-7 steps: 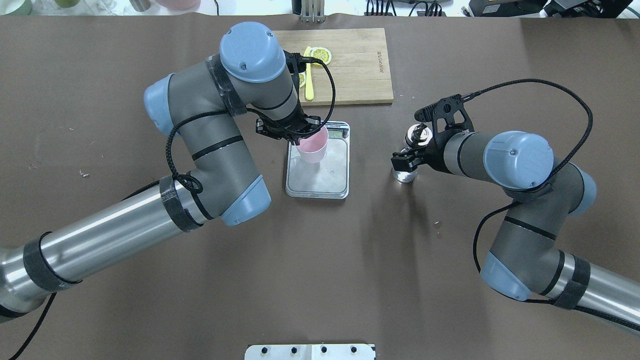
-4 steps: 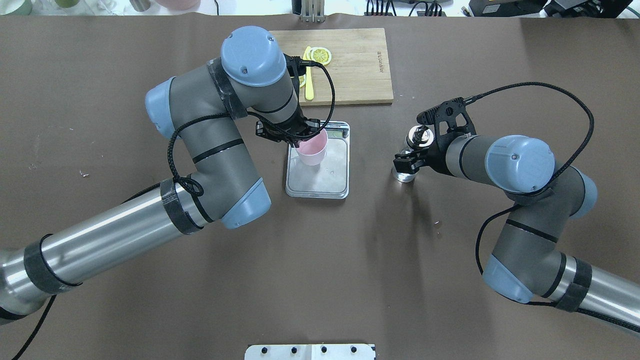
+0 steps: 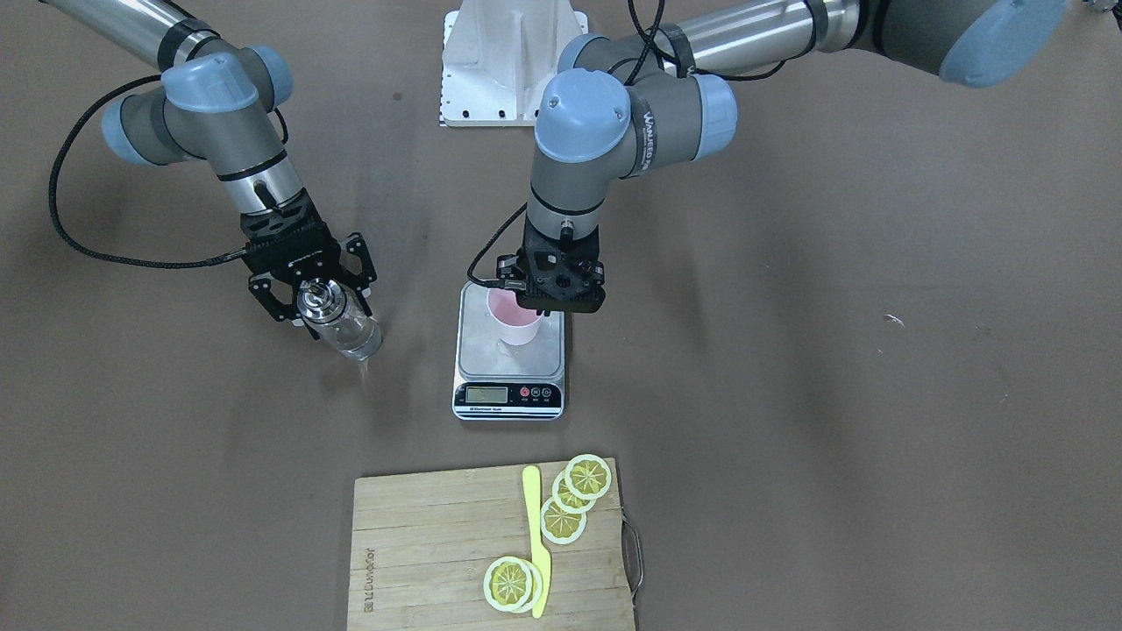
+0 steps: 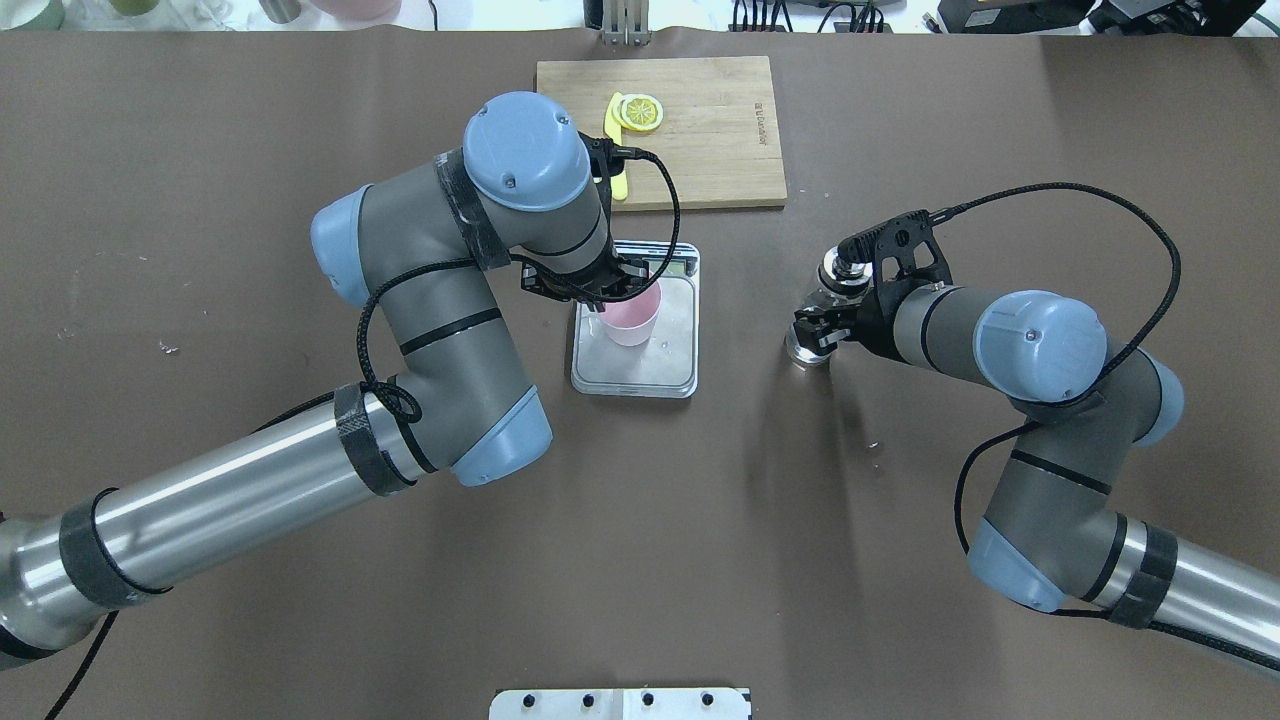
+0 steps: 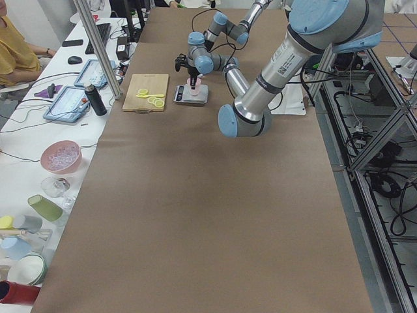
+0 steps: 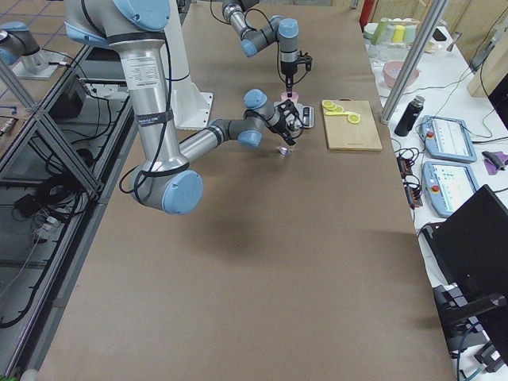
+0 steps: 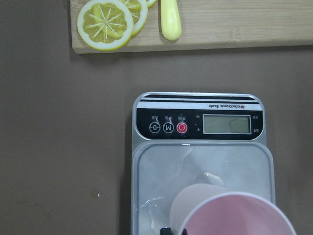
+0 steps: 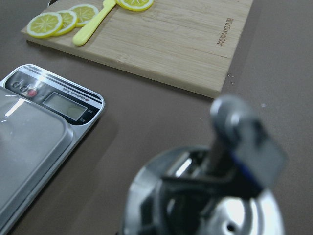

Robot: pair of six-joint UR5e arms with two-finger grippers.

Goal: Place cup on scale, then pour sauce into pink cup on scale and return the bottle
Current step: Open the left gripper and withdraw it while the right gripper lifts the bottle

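The pink cup (image 4: 634,320) sits low over the silver platform of the scale (image 4: 676,352); I cannot tell if it touches. My left gripper (image 4: 603,296) is shut on the cup's rim from above. In the left wrist view the cup (image 7: 230,215) fills the bottom edge, below the scale's display strip (image 7: 205,125). The clear glass bottle (image 4: 808,345) with its silver cap (image 3: 317,300) stands on the table to the right of the scale. My right gripper (image 4: 820,328) reaches it from the side, fingers on either side of its neck and apparently open. The blurred cap (image 8: 215,196) fills the right wrist view.
A wooden cutting board (image 4: 720,130) lies beyond the scale, with lemon slices (image 3: 574,495) and a yellow knife (image 3: 536,535) on it. The robot's base plate (image 4: 620,703) is at the near table edge. Brown table surface lies around the scale and bottle.
My left arm has moved the cup toward the near part of the scale's platform and lower. My right gripper has shifted slightly around the bottle; the bottle has not moved.
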